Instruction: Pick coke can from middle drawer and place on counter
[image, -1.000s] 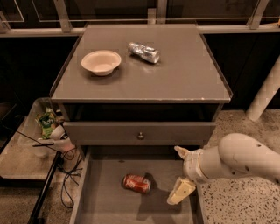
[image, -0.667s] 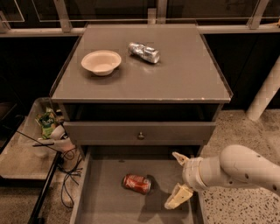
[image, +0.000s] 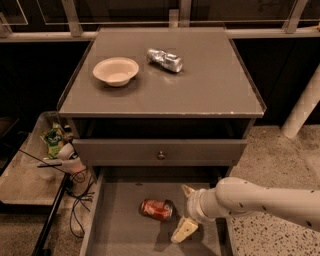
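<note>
Red coke can (image: 156, 209), spread tool (image: 185, 211) just beside

I see the coke can (image: 156, 209), red with white script, lying on its side on the flat floor of the middle drawer (image: 117, 227). The drawer is pulled right out, and the can rests near its centre. My tool (image: 185, 211) sits just right of the can inside the drawer, fingers spread apart. Up top, the counter (image: 210, 90) is flat and grey-brown, with a chipped front edge.
</note>
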